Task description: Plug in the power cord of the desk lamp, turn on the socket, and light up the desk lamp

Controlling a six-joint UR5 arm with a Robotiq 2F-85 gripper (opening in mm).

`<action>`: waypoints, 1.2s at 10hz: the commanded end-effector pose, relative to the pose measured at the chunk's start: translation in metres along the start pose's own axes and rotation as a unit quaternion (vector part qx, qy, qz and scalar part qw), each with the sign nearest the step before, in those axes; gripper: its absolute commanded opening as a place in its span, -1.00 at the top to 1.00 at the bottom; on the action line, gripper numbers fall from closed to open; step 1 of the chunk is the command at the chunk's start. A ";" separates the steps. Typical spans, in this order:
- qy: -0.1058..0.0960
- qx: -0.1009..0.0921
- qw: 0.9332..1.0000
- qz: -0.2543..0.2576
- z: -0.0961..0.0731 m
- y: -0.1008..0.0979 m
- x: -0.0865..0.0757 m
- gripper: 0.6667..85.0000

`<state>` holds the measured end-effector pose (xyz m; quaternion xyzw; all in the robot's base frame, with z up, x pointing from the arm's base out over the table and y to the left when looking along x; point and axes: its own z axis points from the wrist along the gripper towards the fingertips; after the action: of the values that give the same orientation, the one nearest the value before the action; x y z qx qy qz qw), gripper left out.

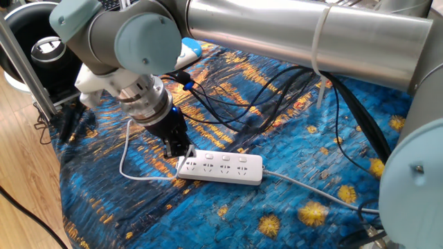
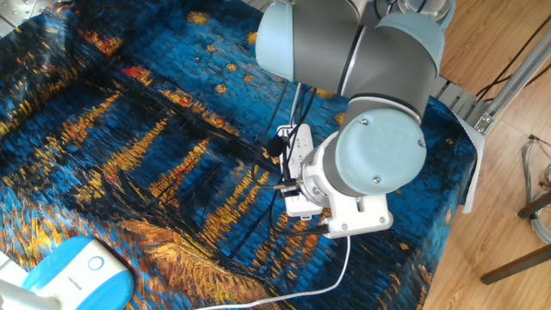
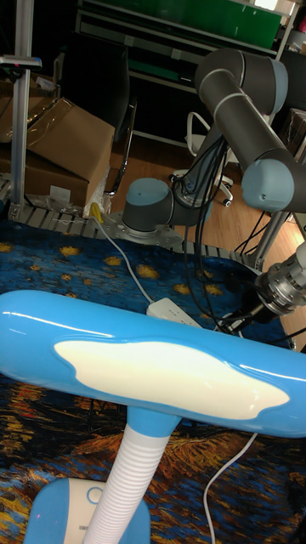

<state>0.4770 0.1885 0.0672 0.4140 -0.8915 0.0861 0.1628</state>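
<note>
Plug end of the cord [image 1: 129, 153] sits at the gripper [image 1: 178, 149], right over the strip's [image 1: 221, 167] end outlet — jaws closed on it. Thin, limp cable — best held by its rigid plug; light strip may slide.

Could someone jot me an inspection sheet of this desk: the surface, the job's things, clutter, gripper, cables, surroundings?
Surface: table under a blue and gold painted-style cloth.
Job's things: white socket strip lies flat; desk lamp stands, blue head close to the tall camera; its thin white power cord loops toward the strip's end.
Clutter: nothing seen beyond cables.
Gripper: gripper low over the strip's end outlet; its fingers are dark and closed on the cord's white plug.
Cables: black cables tangled across the cloth; grey-white strip lead runs off the edge.
Surroundings: wooden floor, cardboard boxes, black round device.
</note>
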 end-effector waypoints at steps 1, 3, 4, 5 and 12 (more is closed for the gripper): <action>-0.002 0.002 1.000 0.004 0.005 0.006 -0.003 0.98; 0.001 -0.003 1.000 0.001 0.009 0.009 -0.004 0.98; 0.012 0.001 1.000 0.003 0.010 0.009 0.001 0.98; 0.018 0.007 1.000 0.007 0.012 0.009 0.003 0.98; 0.028 -0.002 0.999 0.023 0.011 0.013 0.000 0.98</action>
<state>0.4669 0.1891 0.0560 0.3999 -0.8926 0.1043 0.1803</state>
